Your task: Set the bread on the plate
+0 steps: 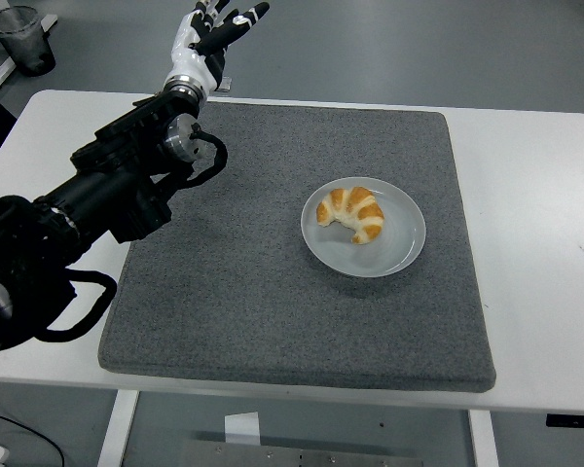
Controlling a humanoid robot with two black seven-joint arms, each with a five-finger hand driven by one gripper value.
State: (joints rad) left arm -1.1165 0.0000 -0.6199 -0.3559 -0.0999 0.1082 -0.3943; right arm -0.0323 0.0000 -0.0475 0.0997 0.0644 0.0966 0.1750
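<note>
Bread, a golden-brown curved croissant [352, 214], is lying on the round pale grey plate [401, 251], right of centre on the dark grey felt mat [234, 292] covering the white desk [545, 243]. Left robot hand [206, 34], white and black, is hovering above the desk's far left edge, fingers spread, gripping nothing, well apart from the plate. Dark mesh waste bin is standing on the floor beyond.
</note>
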